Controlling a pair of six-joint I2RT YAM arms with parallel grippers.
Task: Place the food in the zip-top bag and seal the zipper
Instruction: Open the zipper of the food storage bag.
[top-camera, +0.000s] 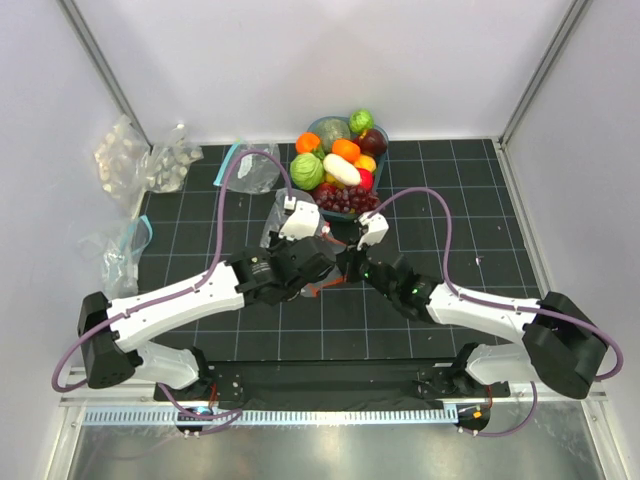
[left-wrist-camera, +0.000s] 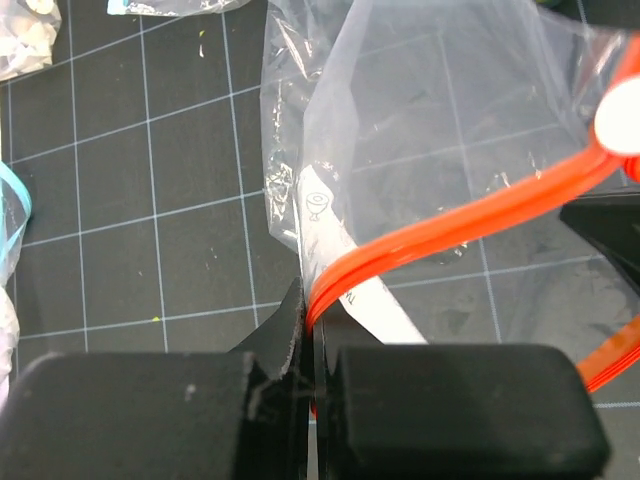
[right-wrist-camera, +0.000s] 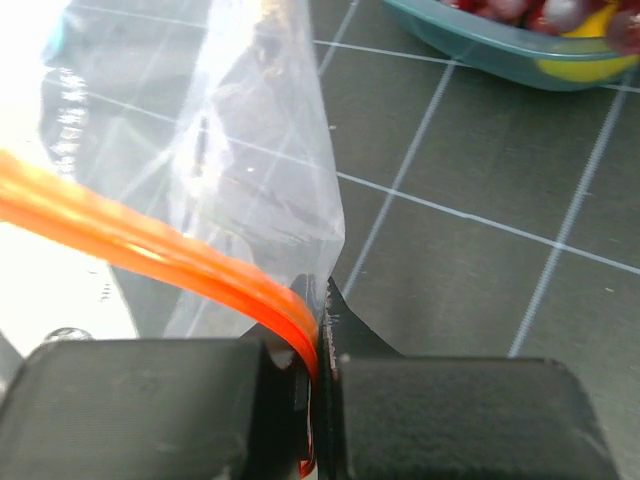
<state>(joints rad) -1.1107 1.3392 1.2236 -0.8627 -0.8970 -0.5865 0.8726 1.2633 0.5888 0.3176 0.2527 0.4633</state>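
The clear zip-top bag (top-camera: 283, 217) lies mid-table between both grippers; it also shows in the left wrist view (left-wrist-camera: 420, 120) and the right wrist view (right-wrist-camera: 200, 150). My left gripper (left-wrist-camera: 312, 320) is shut on the middle of one side of its orange-red zipper (left-wrist-camera: 470, 220). My right gripper (right-wrist-camera: 320, 330) is shut on the middle of the other side of the zipper (right-wrist-camera: 150, 245). In the top view the left gripper (top-camera: 318, 262) and right gripper (top-camera: 350, 262) sit close together. The food (top-camera: 340, 165), cabbage, oranges, white vegetable, grapes, lemons, apple, is piled in a teal bowl (top-camera: 318, 126) behind them. The bag looks empty.
Other clear bags lie at the far left (top-camera: 165, 165) and left edge (top-camera: 125, 250), one with a teal strip (top-camera: 245, 160) near the bowl. The bowl's rim shows in the right wrist view (right-wrist-camera: 480, 60). The enclosure's white walls stand at back and sides.
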